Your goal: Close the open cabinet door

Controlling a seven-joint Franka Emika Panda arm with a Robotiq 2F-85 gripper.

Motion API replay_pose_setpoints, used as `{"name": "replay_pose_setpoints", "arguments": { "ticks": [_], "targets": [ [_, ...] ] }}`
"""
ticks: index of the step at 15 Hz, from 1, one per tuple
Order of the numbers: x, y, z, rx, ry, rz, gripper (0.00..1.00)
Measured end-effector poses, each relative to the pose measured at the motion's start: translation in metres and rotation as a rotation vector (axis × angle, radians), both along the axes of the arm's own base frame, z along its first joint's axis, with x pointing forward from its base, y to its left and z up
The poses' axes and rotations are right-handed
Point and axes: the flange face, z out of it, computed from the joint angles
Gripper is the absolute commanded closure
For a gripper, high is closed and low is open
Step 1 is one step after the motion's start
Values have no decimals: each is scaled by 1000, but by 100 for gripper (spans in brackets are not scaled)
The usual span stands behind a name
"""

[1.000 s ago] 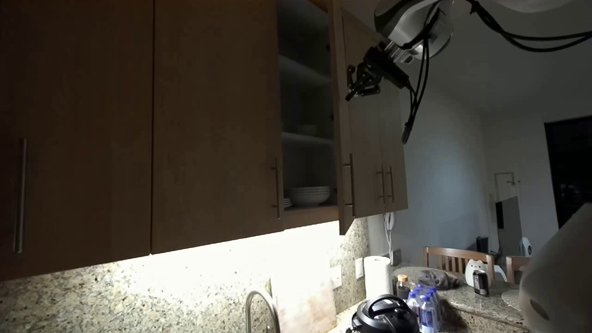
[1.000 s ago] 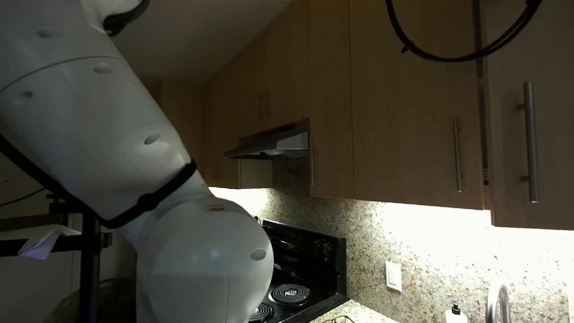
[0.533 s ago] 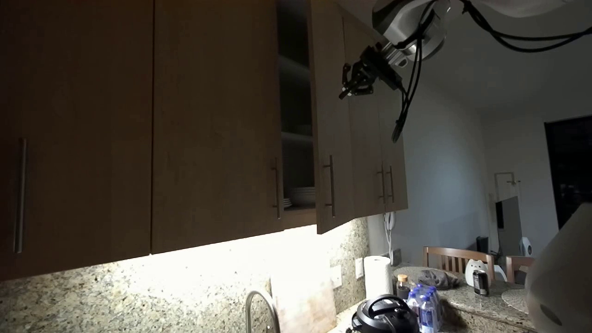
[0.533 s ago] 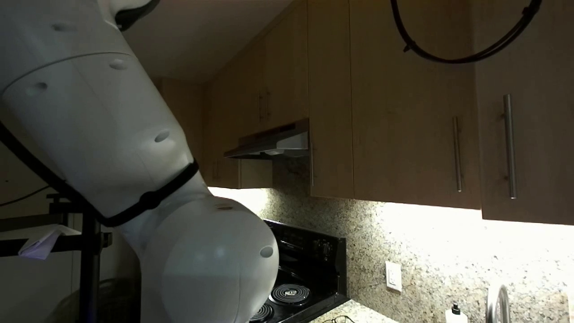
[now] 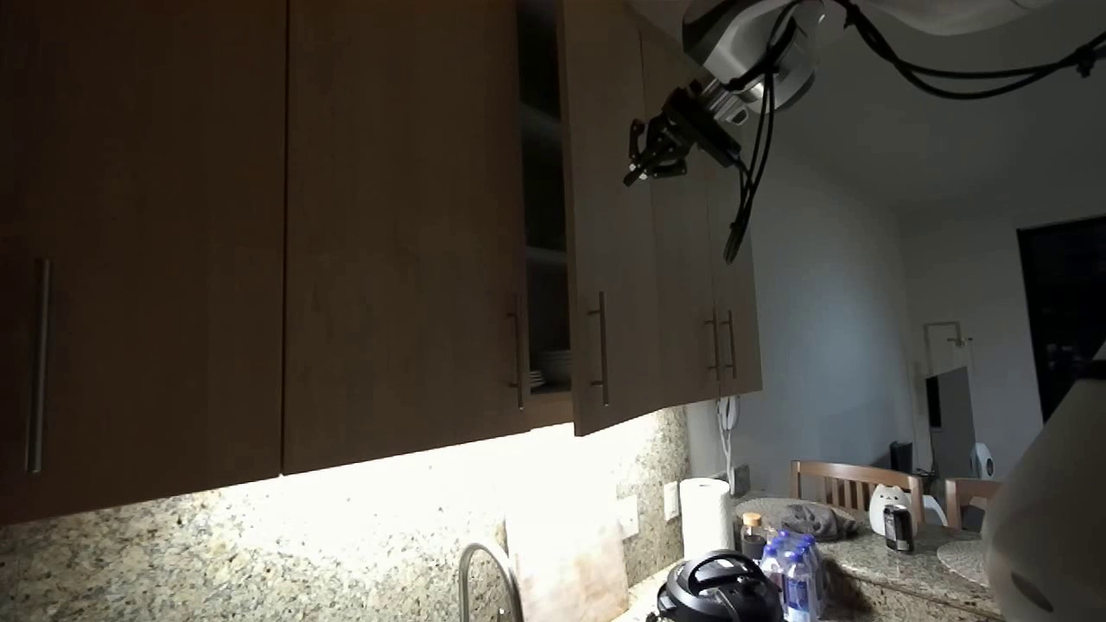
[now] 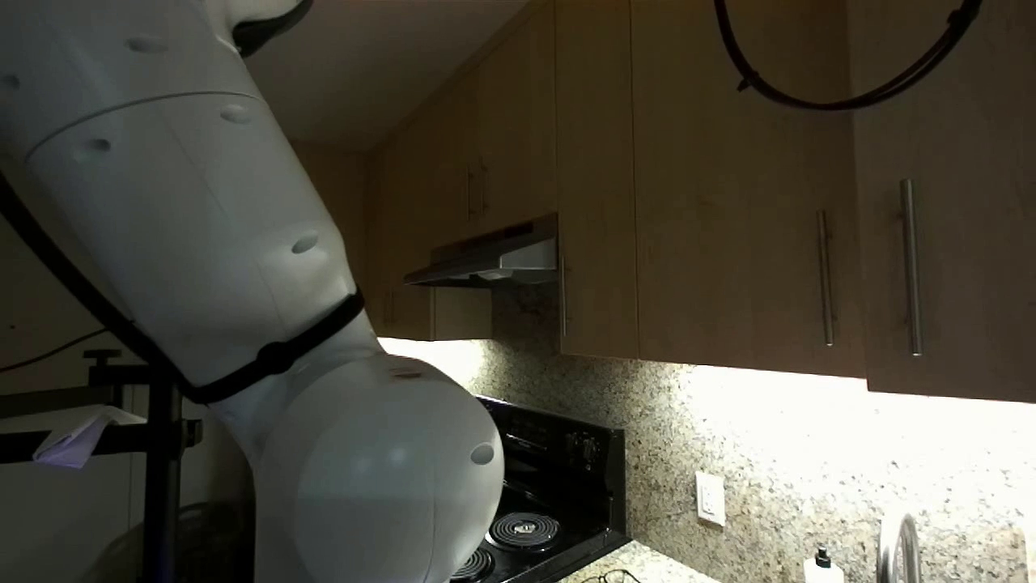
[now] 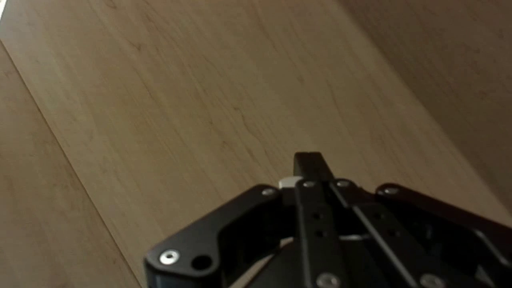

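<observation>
Hanging ajar in front of the stacked bowls [image 5: 557, 364] is the cabinet door [image 5: 609, 238]! And the fingers [image 7: 313, 166], pressed together and gripping nothing, sit well above those bowls, close by the door (touching? can't tell). It should swing light and rigid, perhaps slippery: no grasp, just push near the free edge.

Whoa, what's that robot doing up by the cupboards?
The robot arm has its tool up at the front of the cabinet door, jaws together with nothing gripped, probably to push it closed. I can't tell for sure whether they're touching. The door isn't closed yet: it's partway open, and some dishes show inside.
</observation>
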Motion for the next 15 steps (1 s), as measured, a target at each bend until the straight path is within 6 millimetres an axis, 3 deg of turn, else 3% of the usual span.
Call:
{"name": "replay_pose_setpoints", "arguments": {
  "ticks": [6,15],
  "targets": [
    [22,19,-1,-109,85,12,100],
    [41,34,-58,-301,485,152,100]
  ]
}}
